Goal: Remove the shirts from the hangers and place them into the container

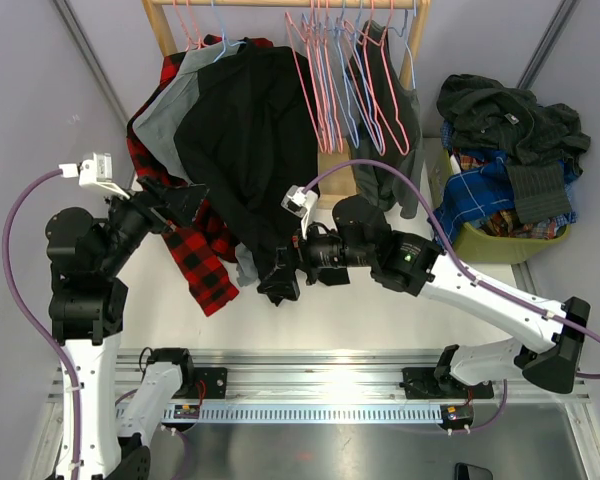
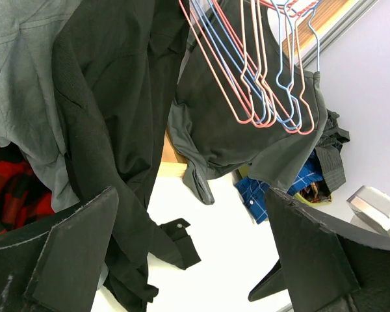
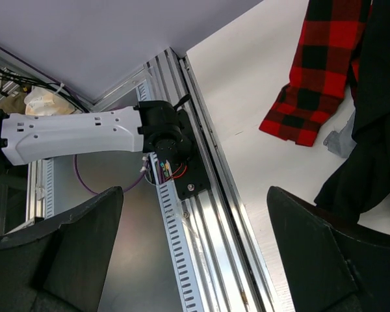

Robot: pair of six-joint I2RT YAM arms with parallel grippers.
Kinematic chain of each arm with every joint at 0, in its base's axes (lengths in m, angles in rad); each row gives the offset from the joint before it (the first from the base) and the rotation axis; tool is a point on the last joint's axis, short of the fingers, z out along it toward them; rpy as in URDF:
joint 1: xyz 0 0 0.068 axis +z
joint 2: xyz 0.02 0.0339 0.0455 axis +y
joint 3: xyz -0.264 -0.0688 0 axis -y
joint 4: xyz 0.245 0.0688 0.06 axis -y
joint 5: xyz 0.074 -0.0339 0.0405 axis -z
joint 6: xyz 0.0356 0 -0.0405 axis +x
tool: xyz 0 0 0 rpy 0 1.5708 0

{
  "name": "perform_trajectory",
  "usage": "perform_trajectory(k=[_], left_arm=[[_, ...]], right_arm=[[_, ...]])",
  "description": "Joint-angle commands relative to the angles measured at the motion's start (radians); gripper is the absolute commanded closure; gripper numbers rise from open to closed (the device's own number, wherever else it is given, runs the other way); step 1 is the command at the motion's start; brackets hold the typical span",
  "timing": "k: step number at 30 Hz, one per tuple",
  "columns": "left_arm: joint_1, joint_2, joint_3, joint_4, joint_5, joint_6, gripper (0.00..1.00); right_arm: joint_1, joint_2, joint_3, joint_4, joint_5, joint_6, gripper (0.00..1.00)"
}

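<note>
Three shirts hang at the left of the rack: a red-and-black plaid shirt (image 1: 195,250), a grey shirt (image 1: 170,105) and a black shirt (image 1: 250,140). A dark grey shirt (image 1: 385,150) hangs at the right, behind a bunch of bare pink and blue hangers (image 1: 345,80). The yellow-green container (image 1: 500,245) stands at the right, heaped with clothes. My left gripper (image 1: 185,200) is open beside the black shirt's left edge, which is at the left in the left wrist view (image 2: 110,117). My right gripper (image 1: 278,285) is open at the black shirt's lower hem (image 3: 370,162), with nothing between its fingers.
The wooden rail (image 1: 280,3) and its upright (image 1: 160,30) cross the top. A dark garment and a blue checked one (image 1: 480,195) spill over the container's rim. The aluminium mounting rail (image 3: 208,214) and the left arm's base (image 3: 71,133) lie below the right gripper.
</note>
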State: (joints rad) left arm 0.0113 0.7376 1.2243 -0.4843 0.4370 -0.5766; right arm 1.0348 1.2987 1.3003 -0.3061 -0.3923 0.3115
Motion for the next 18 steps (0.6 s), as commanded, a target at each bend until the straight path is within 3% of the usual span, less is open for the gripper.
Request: perform_trajectory(k=[1, 6, 9, 13, 18], left_arm=[[-0.004, -0.021, 0.018, 0.029, 0.005, 0.023, 0.01], [-0.029, -0.038, -0.006, 0.010, 0.000, 0.075, 0.01], [-0.033, -0.067, -0.049, 0.010, -0.001, 0.077, 0.01], [-0.040, -0.118, -0.104, -0.003, -0.010, 0.080, 0.01], [-0.057, -0.176, -0.164, -0.030, -0.046, 0.081, 0.01]], right_arm=[[0.010, -0.038, 0.000, 0.062, 0.055, 0.009, 0.00], [0.010, 0.006, 0.063, 0.088, 0.098, -0.090, 0.01], [0.010, 0.095, 0.203, 0.058, 0.188, -0.146, 0.00], [0.004, 0.266, 0.500, 0.010, 0.331, -0.222, 0.01], [-0.036, 0.555, 0.841, -0.085, 0.360, -0.177, 0.01]])
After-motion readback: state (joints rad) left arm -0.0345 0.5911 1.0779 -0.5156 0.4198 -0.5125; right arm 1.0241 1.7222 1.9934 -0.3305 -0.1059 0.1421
